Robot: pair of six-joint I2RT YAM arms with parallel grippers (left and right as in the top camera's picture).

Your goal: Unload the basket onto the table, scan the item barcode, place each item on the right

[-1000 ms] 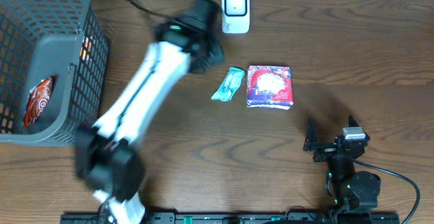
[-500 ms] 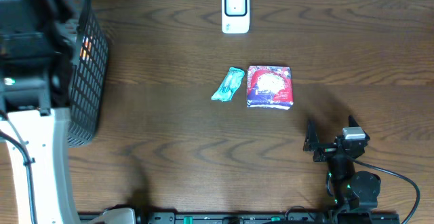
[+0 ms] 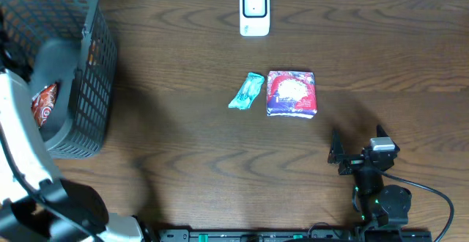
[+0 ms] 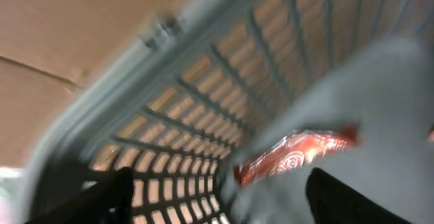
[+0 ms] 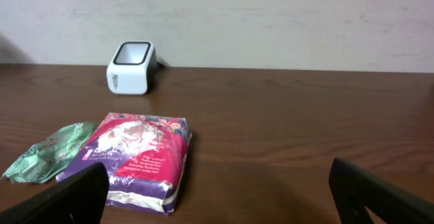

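Red glossy packet [image 3: 44, 104], white logo, in grey basket [image 3: 100, 73], left gripper [image 4: 220, 193] and right gripper [image 5: 220, 193] wide apart, empty

Left fingers [image 4: 95, 200] and right fingers [image 5: 68, 197] wide apart, empty.

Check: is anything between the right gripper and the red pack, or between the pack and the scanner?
Nothing visible. Bare table lies from the right gripper to the red pack and from the pack to the scanner. The teal packet lies beside the pack, off both lines.
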